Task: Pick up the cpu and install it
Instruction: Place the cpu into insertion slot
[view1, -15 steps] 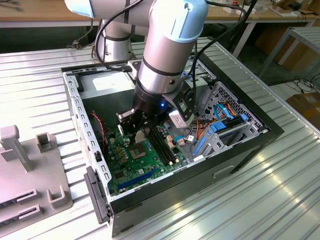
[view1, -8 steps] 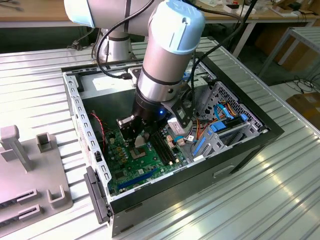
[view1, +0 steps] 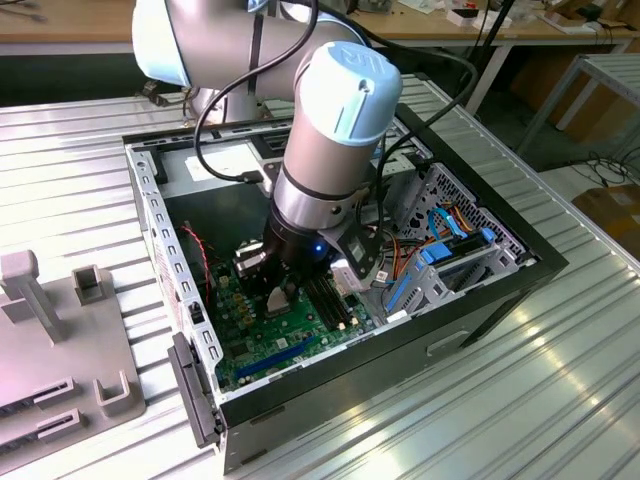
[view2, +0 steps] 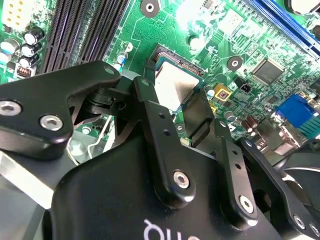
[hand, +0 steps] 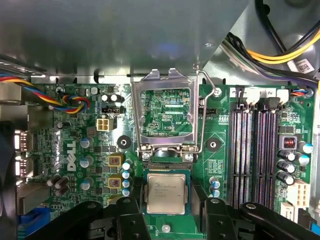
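Note:
The cpu (hand: 166, 193), a small square chip with a silver-grey top, lies level over the open socket on the green motherboard (hand: 220, 165). Its top also shows between the black fingers in the second wrist view (view2: 172, 82). My gripper (hand: 169, 206) is low inside the computer case (view1: 470, 300) with one finger (hand: 131, 214) against each of two opposite edges of the cpu, shut on it. Whether the chip rests in the socket or hangs just above it I cannot tell. The socket's metal cover frame (hand: 150, 112) stands swung up behind the chip.
The socket lever (hand: 204, 117) stands beside the raised frame. Black memory slots (hand: 255, 160) run along one side of the socket. Coloured cables (hand: 75, 102) and a drive cage (view1: 450, 250) crowd the case. A grey fixture (view1: 60, 340) lies at the exterior view's left.

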